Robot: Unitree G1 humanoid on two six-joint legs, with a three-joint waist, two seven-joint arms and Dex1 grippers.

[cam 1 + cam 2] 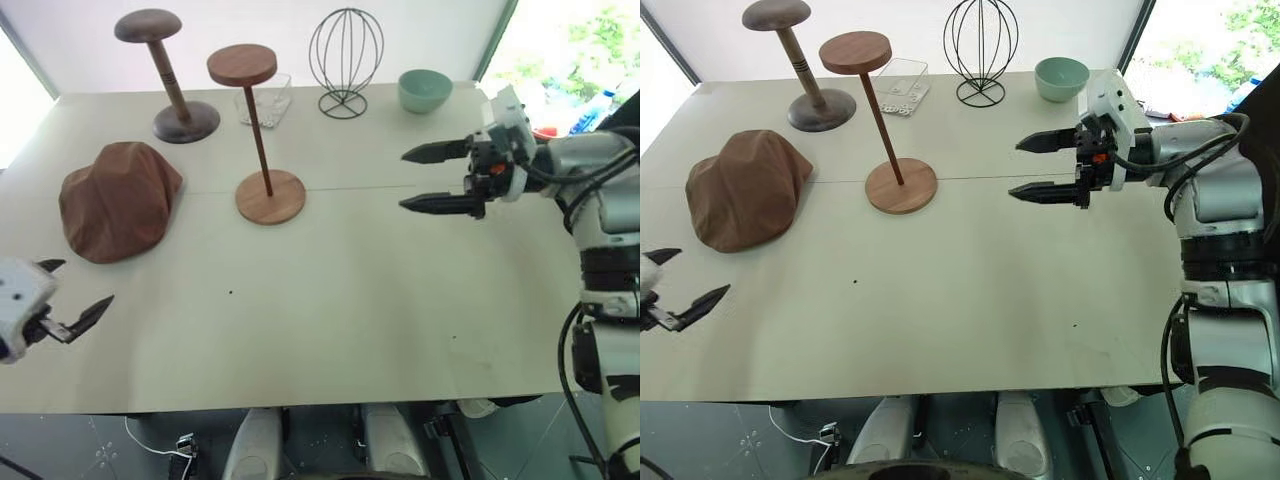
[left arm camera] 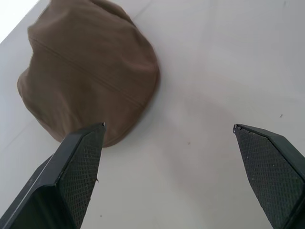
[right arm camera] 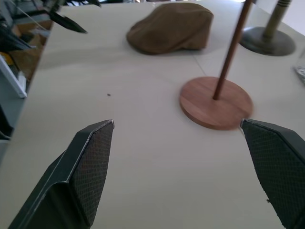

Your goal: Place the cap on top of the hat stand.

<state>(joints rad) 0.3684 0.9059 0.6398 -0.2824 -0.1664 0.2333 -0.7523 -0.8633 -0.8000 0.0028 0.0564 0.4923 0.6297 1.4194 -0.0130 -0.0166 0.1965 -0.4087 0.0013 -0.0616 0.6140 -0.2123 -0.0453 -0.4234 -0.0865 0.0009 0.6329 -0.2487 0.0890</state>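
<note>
1. Plainly, the cap (image 1: 120,200) lies flat on the table (image 1: 350,300), on the robot's left side, not yet lifted and untouched by either arm.
2. The left end effector (image 1: 70,300) hovers near the table's front left edge, its two fingers spread wide and holding nothing. The cap lies just ahead of it and a little toward the middle; in the left wrist view the cap sits beyond one fingertip, off the line between the two.
3. The right end effector (image 1: 435,178) is well apart from the cap, above the table's right half, pointing toward the left with its fingers also wide apart and empty.
4. So the left arm is clearly the nearer one, and by my reading it is the arm to take the cap.
5. The cap's longer axis appears to run roughly from front to back, with its fuller end toward the far side.
6. The hat stand (image 1: 258,130) is upright just beside the cap, on its right; its base (image 1: 270,196) is close to the cap's edge but apart from it.
7. The stand's disc top (image 1: 242,64) is bare.
</note>
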